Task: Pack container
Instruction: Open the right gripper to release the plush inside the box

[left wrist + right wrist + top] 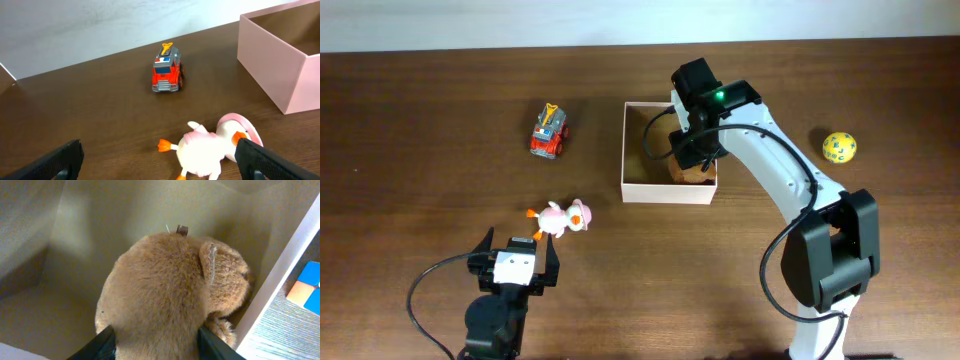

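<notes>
The container (624, 150) is a square white box with a tan inside, at mid table; its wall (272, 60) also shows at the right of the left wrist view. A brown plush toy (695, 172) lies in its right half. My right gripper (690, 150) reaches down into the box. Its fingers stand on either side of the plush toy (165, 290) against the fur, and I cannot tell whether they still squeeze it. My left gripper (518, 243) is open and well above the table, just short of a pink-and-white duck toy (210, 147).
A red toy truck (550, 131) stands left of the container and shows ahead in the left wrist view (166, 75). A yellow ball (839, 147) lies at the far right. A coloured cube (307, 287) sits outside the container's right wall (280, 280).
</notes>
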